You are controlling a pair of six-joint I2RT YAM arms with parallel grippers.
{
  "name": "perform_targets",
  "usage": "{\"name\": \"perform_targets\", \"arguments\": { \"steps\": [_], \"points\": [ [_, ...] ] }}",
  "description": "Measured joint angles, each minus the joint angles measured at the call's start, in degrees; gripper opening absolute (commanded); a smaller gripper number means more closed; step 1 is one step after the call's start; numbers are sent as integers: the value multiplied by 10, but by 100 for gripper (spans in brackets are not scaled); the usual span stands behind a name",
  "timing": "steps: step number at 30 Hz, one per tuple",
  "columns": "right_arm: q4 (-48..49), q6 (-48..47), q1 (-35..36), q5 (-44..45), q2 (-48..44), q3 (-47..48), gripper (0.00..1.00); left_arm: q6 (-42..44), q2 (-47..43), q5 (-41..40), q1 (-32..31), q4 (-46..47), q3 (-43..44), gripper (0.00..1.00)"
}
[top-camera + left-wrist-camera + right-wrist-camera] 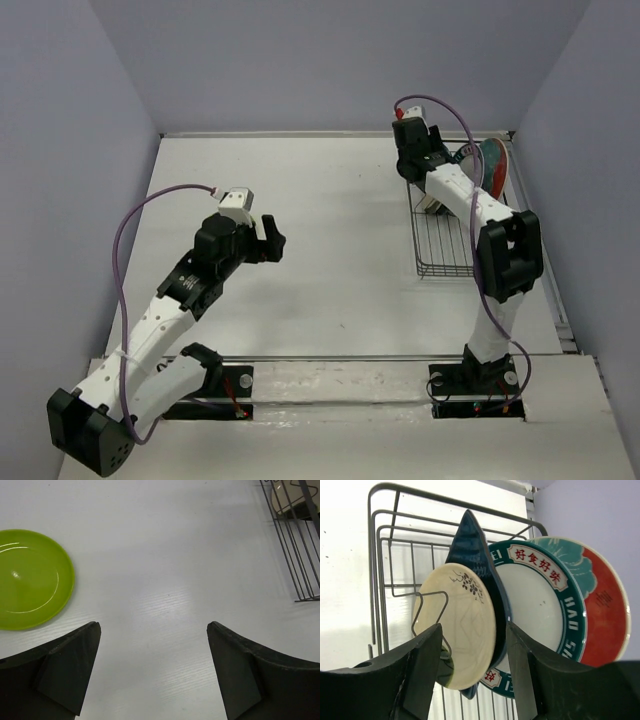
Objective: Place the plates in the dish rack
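The black wire dish rack (445,240) stands at the right; it also shows in the right wrist view (382,575). In it stand a small cream plate (462,630), a dark teal teardrop plate (476,550), a white plate with a dark patterned rim (540,605) and a red-and-teal floral plate (602,605). My right gripper (472,630) is open, its fingers either side of the cream and teardrop plates' lower edges. The lime-green plate (30,577) lies flat on the table, left of my left gripper (153,627), which is open and empty above bare table.
The rack's near corner (297,545) shows at the upper right of the left wrist view. Grey walls close the table on three sides. In the top view my left arm (215,260) hides the green plate, and the plates (492,165) stand at the rack's far end.
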Motion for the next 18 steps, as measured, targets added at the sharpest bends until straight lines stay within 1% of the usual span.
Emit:
{"name": "perform_targets", "arguments": {
  "steps": [3,7,10,12,14,16,18],
  "points": [
    [-2,15,0,-16,-28,-4,60,-5,17,-4,21,-1,0,99],
    [-7,65,0,-79,-101,-30,64,-21,33,0,75,0,0,99],
    [5,117,-1,-165,-192,-83,66,-39,34,2,123,4,0,99],
    [24,156,-1,-241,-269,-139,67,-56,33,4,151,12,-2,99],
    [55,191,2,-304,-323,-188,67,-78,30,9,182,24,-13,99],
    [100,234,10,-379,-386,-262,67,-113,21,14,201,45,-36,99],
    [135,268,21,-440,-419,-316,67,-153,10,18,210,63,-66,99]
  ]
}}
